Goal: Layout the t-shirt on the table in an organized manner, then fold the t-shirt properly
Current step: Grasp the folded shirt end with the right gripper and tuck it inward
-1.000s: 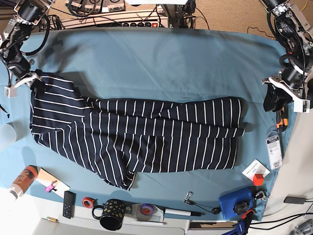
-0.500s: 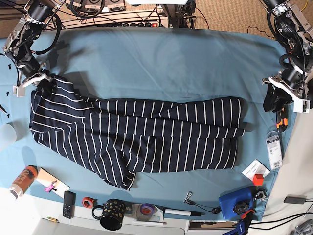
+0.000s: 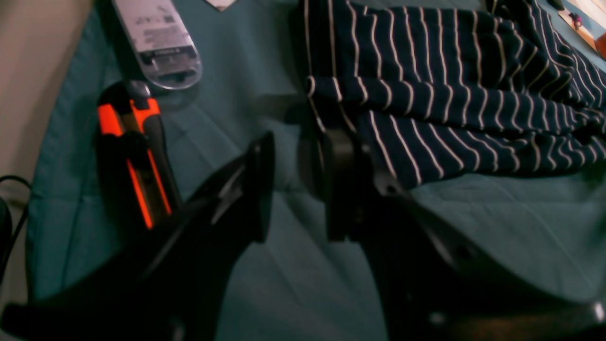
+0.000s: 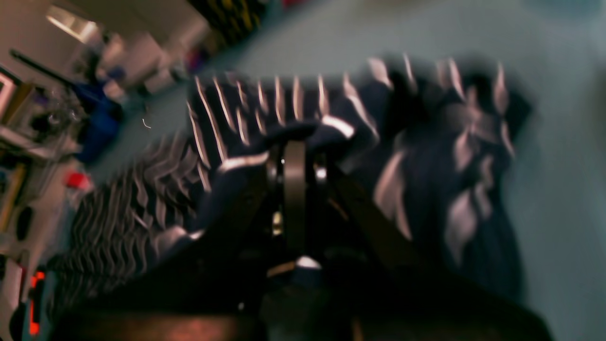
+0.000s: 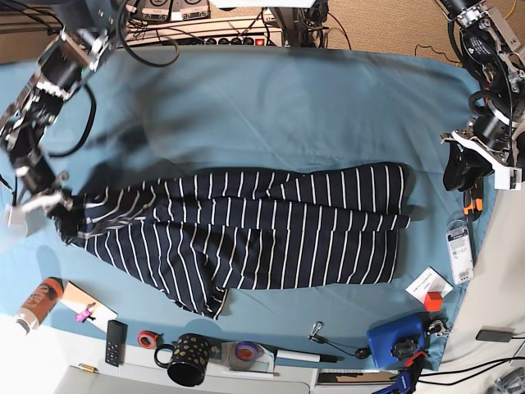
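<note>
T-shirt lies bunched lengthwise across the table. My right gripper is clamped on its edge; my left gripper hangs slightly parted and empty beside the opposite hem. Risk: one-sided pulling drags the fabric and deepens the bunching.

The t-shirt lies across the middle of the table — the right gripper at its left end in the base view, the left gripper beyond its right end — and a mug sits at the near edge.
</note>
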